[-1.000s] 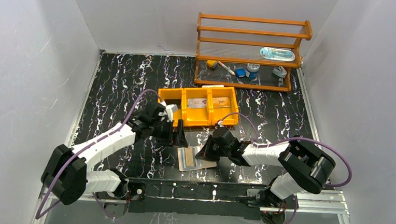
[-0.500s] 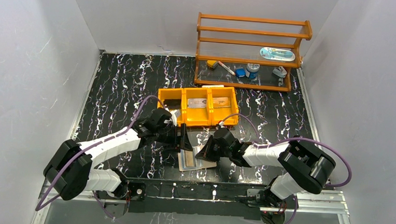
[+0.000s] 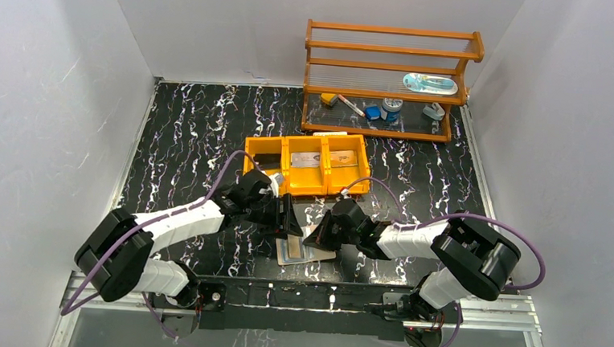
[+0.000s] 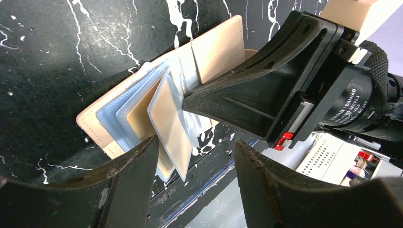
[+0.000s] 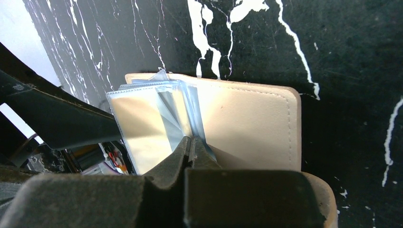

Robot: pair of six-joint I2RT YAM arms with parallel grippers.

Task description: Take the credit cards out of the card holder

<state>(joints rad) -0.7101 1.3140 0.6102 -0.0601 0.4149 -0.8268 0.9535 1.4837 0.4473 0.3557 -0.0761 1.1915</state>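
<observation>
The card holder point(image 3: 303, 248) lies open near the table's front edge, with a tan cover point(image 5: 247, 123) and clear blue-tinted sleeves fanned up. My right gripper point(image 5: 192, 145) is shut on one sleeve at the holder's spine and shows in the top view point(image 3: 316, 237) too. Tan credit cards point(image 4: 168, 126) sit inside the raised sleeves, one also in the right wrist view point(image 5: 142, 128). My left gripper point(image 4: 195, 152) is open, its jaws straddling the edges of the fanned sleeves without touching them. In the top view it point(image 3: 289, 218) hangs over the holder's far left edge.
An orange three-compartment tray point(image 3: 323, 190) stands just behind the grippers, with flat cards in its middle and right bins. A wooden shelf point(image 3: 390, 82) with small items stands at the back right. The table's metal front rail point(image 3: 360, 301) runs close in front of the holder.
My left arm has swung right and forward, bringing its open gripper from beside the tray to over the holder. The right gripper has kept its grip and place.
</observation>
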